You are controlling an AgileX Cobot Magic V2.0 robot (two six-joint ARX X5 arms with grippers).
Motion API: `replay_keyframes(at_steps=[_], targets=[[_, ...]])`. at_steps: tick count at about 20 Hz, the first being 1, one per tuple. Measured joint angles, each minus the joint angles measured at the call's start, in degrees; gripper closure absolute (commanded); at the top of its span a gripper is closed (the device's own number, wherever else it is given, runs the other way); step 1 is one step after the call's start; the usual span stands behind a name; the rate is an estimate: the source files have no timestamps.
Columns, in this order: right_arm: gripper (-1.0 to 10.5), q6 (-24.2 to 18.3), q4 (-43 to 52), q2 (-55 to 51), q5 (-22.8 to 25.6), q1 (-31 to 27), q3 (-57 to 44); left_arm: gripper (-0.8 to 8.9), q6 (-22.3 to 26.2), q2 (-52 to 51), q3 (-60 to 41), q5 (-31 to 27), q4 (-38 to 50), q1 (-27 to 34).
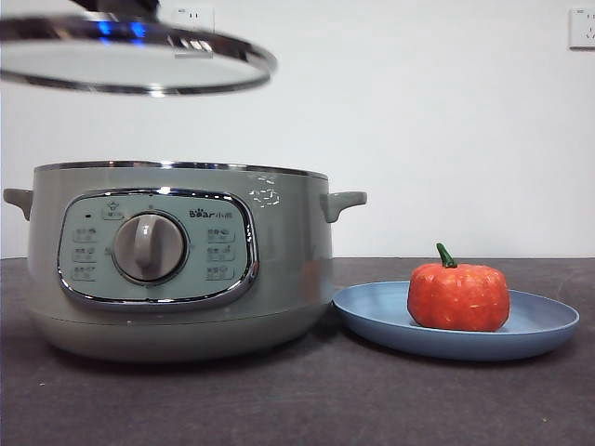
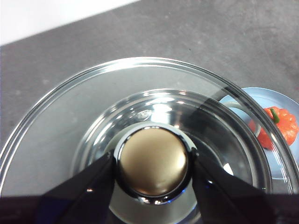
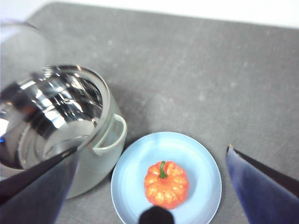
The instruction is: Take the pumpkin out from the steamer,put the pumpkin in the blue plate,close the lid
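The orange pumpkin (image 1: 458,295) sits on the blue plate (image 1: 544,330) to the right of the sage-green steamer (image 1: 177,260), whose top is open. My left gripper (image 2: 153,163) is shut on the knob (image 2: 154,161) of the glass lid (image 1: 130,58) and holds the lid in the air above the steamer's left part. My right gripper (image 3: 149,186) is open and empty, high above the plate (image 3: 196,163) and the pumpkin (image 3: 166,184). The steamer's shiny inner bowl (image 3: 51,112) shows in the right wrist view.
The dark grey table (image 1: 372,400) runs to a white wall (image 1: 418,121) at the back. A wall socket (image 1: 582,28) is at the top right.
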Motion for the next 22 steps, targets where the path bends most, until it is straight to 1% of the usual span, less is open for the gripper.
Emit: replay_keyframes(at_steps=[4,7,10,15,22], targets=[[4.1,0.4,-0.8,-3.5,0.0,0.0,0.0,8.23,-0.4,6.3,0.0,2.8,4.3,0.0],[4.1,0.6,-1.7,-4.5,0.1,0.0,0.0,8.23,-0.5,10.0,0.0,3.4,5.3,0.0],[4.1,0.6,-1.9,-4.5,0.1,0.0,0.0,8.23,-0.8,11.8,0.0,4.7,6.0,-0.3],[4.1,0.6,-2.2,-4.5,0.1,0.0,0.0,8.22,-0.9,14.6,0.0,5.2,6.1,-0.8],[4.1,0.6,-2.2,-4.4,0.1,0.0,0.0,8.23,-1.0,15.6,0.3,4.6,6.4,-0.8]])
